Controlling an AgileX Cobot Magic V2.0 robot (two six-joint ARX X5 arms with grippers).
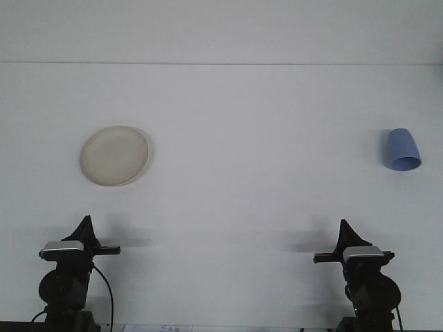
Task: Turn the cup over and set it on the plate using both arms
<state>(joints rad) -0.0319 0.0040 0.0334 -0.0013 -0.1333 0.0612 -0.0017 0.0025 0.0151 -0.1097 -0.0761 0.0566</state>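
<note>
A cream round plate (114, 155) lies on the white table at the left. Far to the right, a light blue cup (402, 149) lies tilted on its side, its wide mouth facing the table's front edge and its narrow base pointing away. My left gripper (86, 225) rests at the near left edge, pointing level toward the far side, well in front of the plate. On the near right my right gripper (344, 229) sits in the same pose, well short of the cup. Neither gripper holds anything.
The white table (249, 138) runs back to a straight far edge against a pale wall. Black arm bases and a cable (107, 290) stand at the front edge.
</note>
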